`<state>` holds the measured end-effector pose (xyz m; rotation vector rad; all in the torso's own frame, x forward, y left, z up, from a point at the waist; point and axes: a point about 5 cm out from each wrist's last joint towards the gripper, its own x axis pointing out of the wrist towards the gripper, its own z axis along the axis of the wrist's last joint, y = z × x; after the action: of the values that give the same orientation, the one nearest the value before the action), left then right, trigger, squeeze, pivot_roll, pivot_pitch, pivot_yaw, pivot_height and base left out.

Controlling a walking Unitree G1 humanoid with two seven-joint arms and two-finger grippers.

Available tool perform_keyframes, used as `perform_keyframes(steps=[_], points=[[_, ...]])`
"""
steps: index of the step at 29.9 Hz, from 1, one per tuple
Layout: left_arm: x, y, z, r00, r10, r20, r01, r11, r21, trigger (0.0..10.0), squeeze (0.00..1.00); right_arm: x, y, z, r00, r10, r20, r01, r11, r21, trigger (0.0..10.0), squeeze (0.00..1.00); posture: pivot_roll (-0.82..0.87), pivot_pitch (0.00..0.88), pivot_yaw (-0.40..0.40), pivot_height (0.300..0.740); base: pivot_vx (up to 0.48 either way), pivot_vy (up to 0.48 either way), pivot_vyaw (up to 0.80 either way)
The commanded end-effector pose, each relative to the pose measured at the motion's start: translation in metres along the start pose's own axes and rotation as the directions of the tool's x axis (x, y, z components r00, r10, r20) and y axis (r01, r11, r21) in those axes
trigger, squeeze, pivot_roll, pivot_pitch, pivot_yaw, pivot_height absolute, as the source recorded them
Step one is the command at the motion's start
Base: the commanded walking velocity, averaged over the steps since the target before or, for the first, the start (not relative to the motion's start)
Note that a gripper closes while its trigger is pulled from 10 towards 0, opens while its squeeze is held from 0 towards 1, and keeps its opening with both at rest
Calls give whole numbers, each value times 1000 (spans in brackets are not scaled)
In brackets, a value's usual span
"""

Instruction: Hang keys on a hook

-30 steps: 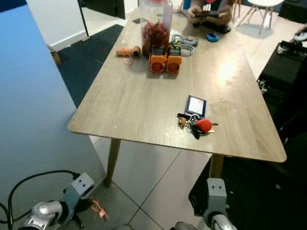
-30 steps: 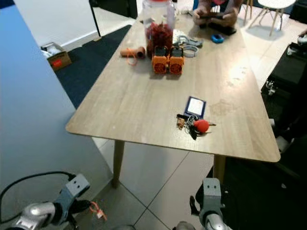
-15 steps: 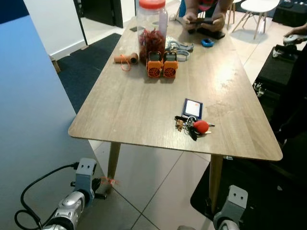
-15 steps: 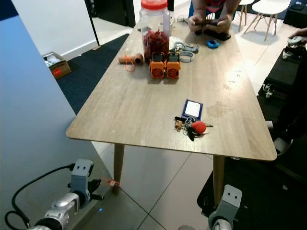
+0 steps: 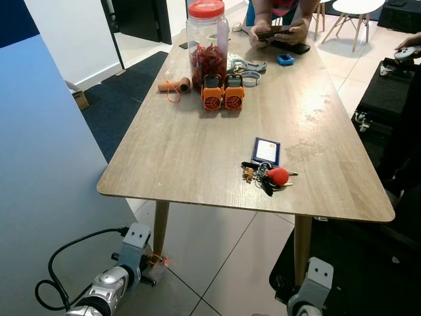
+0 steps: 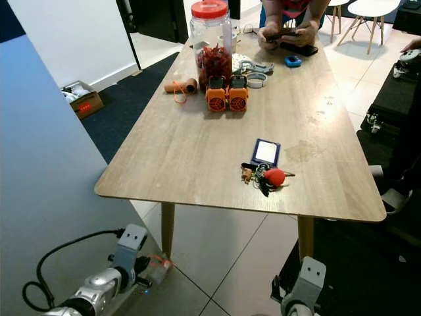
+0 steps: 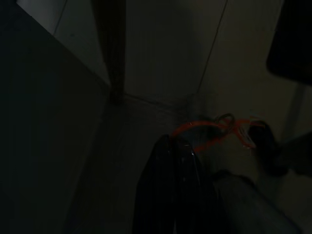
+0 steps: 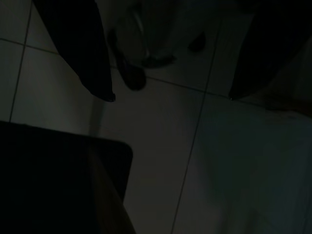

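A bunch of keys (image 5: pixel 269 176) with a red ball fob lies on the wooden table (image 5: pixel 184 151), close to its near edge and right of centre. A small blue card holder (image 5: pixel 266 151) lies just behind the keys, touching them. Both arms hang low below the table's front edge, far from the keys. In the dark left wrist view my left gripper (image 7: pixel 170 142) has its fingers pressed together over the floor tiles, with a thin orange loop (image 7: pixel 209 129) just past the tips. My right gripper (image 8: pixel 170 97) stands open over the tiles with nothing between its fingers.
At the table's far end stand a red-lidded jar (image 5: pixel 207 39), two orange devices (image 5: pixel 223 92), a cork roll (image 5: pixel 172 85) and a person's hands (image 5: pixel 276 29) on a phone. A blue wall panel (image 5: pixel 46 171) is at my left, a black case (image 5: pixel 388 99) at my right.
The camera has risen and shifted, so the table sits a little differently in frame. My left arm has swung forward toward the near table leg. The keys lie where they were.
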<state>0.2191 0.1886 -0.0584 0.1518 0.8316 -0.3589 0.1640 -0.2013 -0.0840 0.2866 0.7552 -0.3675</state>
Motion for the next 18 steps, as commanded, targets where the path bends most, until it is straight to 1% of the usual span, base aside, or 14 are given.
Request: perform_keyframes(steps=[1, 3, 4, 5, 6, 7, 13, 15, 16, 18], points=[[1, -4, -2, 1000, 4, -13, -4, 999, 34, 10000, 0, -1, 3, -6, 999, 4, -33, -5, 1000, -9, 10000, 0, 29, 36, 77, 740, 0, 0, 0], [1, -4, -3, 1000, 9, -22, -8, 999, 34, 10000, 0, -1, 3, -7, 999, 1, -47, -2, 1000, -25, 10000, 0, 29, 36, 77, 740, 0, 0, 0], [1, -5, -5, 1000, -1, -29, 2, 999, 50, 10000, 0, -2, 7, -11, 998, 25, -64, -31, 995, -93, 10000, 0, 47, 63, 89, 740, 0, 0, 0], [1, -5, -5, 999, -11, -32, 13, 998, 64, 10000, 0, -3, 11, -13, 996, 43, -72, -51, 991, -120, 10000, 0, 59, 73, 95, 740, 0, 0, 0], [1, -5, -5, 999, -11, -32, 13, 998, 64, 10000, 0, -3, 11, -13, 996, 43, -72, -51, 991, -120, 10000, 0, 59, 73, 95, 740, 0, 0, 0], [0, -6, -7, 999, -25, -48, 29, 995, 96, 10000, 0, -4, 17, -17, 994, 69, -87, -82, 985, -150, 10000, 0, 64, 78, 97, 740, 0, 0, 0], [-1, -6, -12, 997, -34, -63, 41, 993, 114, 10000, 0, -5, 22, -21, 992, 83, -99, -97, 984, -152, 10000, 0, 80, 88, 101, 740, 0, 0, 0], [-2, -5, -16, 997, -25, -74, 34, 991, 127, 10000, 0, -6, 24, -23, 990, 92, -106, -108, 981, -159, 10000, 0, 86, 89, 90, 740, 0, 0, 0], [-3, -5, -17, 997, -15, -73, 24, 992, 121, 10000, 0, -6, 25, -22, 989, 100, -108, -117, 978, -172, 10000, 0, 89, 86, 71, 740, 0, 0, 0], [-3, -5, -19, 997, -4, -72, 12, 993, 114, 10000, 0, -5, 26, -22, 988, 108, -109, -128, 974, -188, 10000, 0, 89, 86, 71, 740, 0, 0, 0]])
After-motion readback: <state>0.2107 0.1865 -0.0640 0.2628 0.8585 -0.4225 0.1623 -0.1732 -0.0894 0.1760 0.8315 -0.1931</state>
